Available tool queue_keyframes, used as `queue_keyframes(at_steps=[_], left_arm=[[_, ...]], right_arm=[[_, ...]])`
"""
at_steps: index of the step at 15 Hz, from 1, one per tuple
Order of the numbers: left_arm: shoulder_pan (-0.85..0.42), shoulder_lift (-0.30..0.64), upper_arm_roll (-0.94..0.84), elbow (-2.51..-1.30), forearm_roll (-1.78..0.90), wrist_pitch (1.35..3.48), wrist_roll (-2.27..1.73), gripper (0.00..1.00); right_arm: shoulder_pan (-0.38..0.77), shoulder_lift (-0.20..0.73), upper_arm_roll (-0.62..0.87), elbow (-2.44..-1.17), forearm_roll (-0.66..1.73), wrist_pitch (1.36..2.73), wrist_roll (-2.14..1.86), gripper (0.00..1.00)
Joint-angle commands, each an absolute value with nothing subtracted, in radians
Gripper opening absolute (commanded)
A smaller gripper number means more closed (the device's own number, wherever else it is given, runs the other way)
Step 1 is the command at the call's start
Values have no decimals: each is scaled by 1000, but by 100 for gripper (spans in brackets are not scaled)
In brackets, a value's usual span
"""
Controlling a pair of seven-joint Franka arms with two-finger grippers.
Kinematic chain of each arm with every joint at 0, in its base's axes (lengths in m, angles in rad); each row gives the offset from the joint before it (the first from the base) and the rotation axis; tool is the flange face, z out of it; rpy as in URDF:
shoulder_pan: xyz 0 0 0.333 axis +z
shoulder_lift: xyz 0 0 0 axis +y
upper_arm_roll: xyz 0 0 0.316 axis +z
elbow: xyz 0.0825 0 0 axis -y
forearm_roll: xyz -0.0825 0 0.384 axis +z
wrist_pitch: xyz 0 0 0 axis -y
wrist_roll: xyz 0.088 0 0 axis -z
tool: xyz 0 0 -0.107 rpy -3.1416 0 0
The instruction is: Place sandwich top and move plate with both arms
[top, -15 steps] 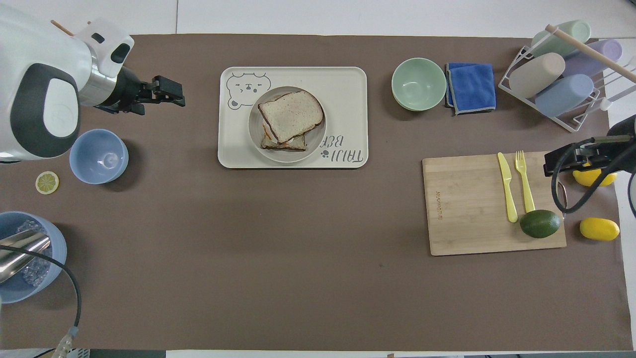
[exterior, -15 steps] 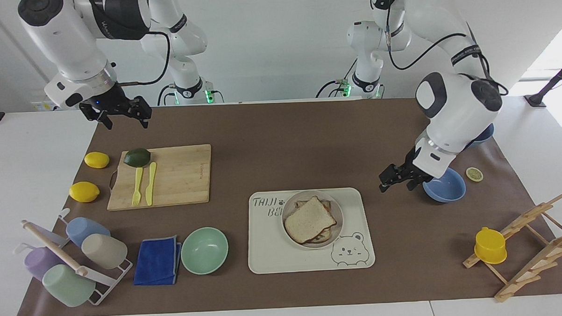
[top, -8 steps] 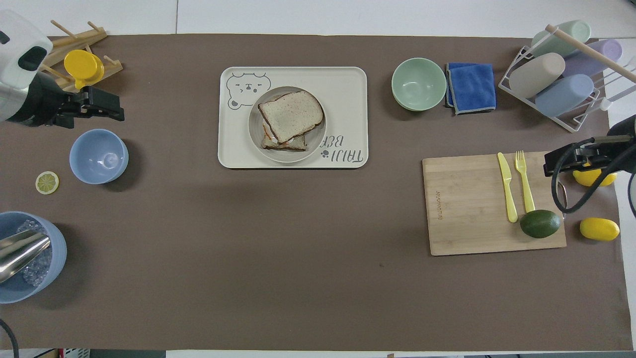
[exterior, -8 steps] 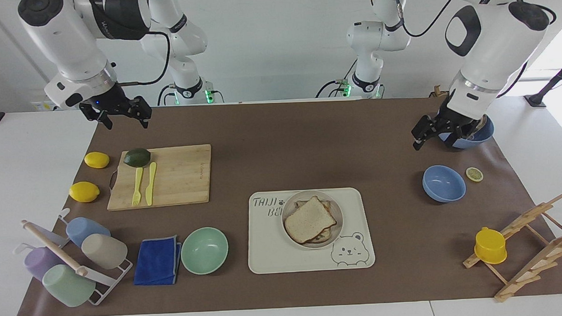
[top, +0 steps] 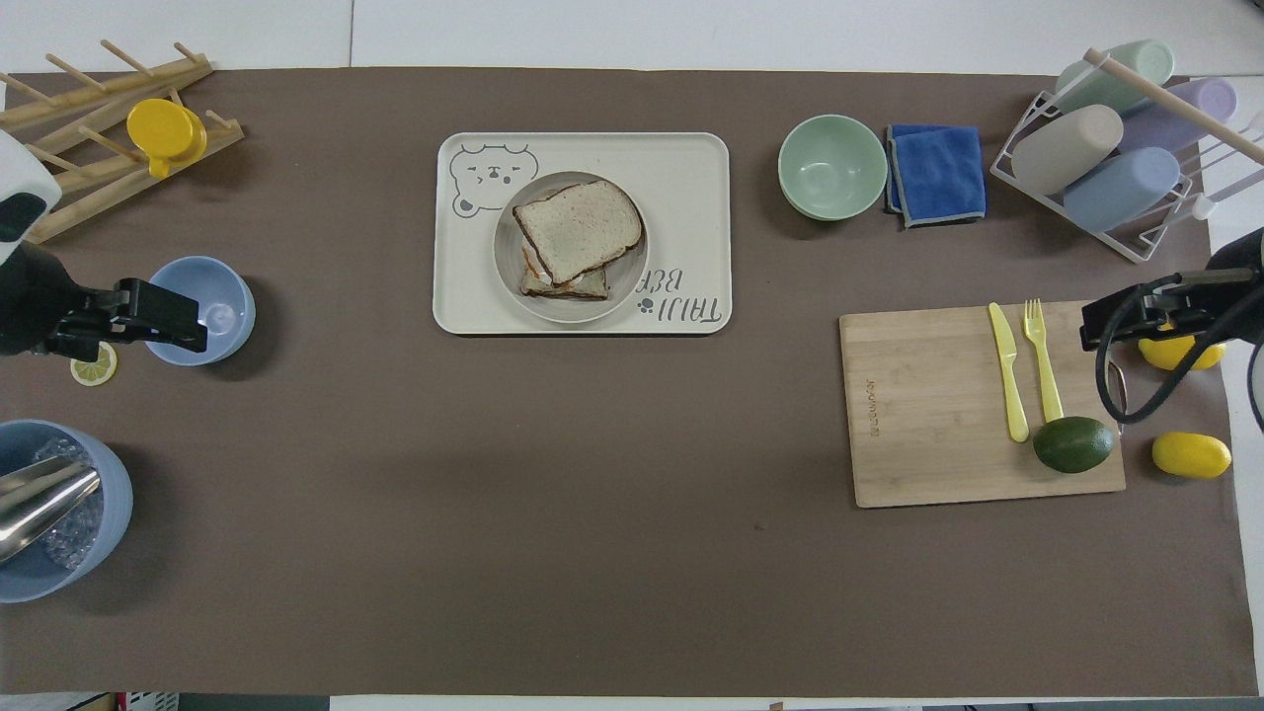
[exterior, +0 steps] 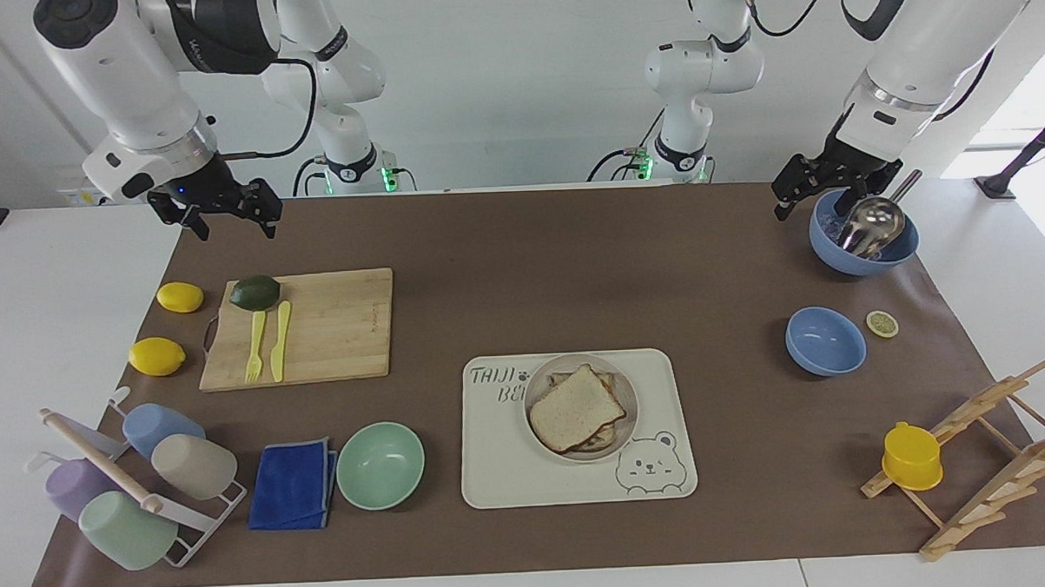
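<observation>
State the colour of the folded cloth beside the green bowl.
Blue cloth with a grey edge; clearest in the overhead view.

White table point(exterior: 70, 283); brown mat point(exterior: 522, 276) covering top.

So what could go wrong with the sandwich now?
1. The sandwich top sits crooked on the stack, overhanging; it might slide off when the plate gets lifted.
2. The plate lies on the tray, so fingers reaching under its rim may nudge the tray.
3. The left gripper hangs open near the small blue bowl; the right gripper waits open.
</observation>
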State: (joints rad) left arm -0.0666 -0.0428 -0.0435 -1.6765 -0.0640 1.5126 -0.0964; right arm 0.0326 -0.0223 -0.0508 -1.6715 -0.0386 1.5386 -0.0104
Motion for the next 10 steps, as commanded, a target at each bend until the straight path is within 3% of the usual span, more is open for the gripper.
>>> queue_keyframes(at_steps=[1,6,10], left_arm=[[-22,-80,-98,-1735,-48,1528,-95,100],[-28,-15,-87,-1614,-38,1462,-94,100],[-32,-21,-95,-1620,-26,1445,-91,100]], right_arm=[[17,-32,-44,-1672,-17,1525,-38,100],[17,-32,-44,-1672,-17,1525,-37,100],[17,-32,-44,-1672,-17,1525,-37,100]])
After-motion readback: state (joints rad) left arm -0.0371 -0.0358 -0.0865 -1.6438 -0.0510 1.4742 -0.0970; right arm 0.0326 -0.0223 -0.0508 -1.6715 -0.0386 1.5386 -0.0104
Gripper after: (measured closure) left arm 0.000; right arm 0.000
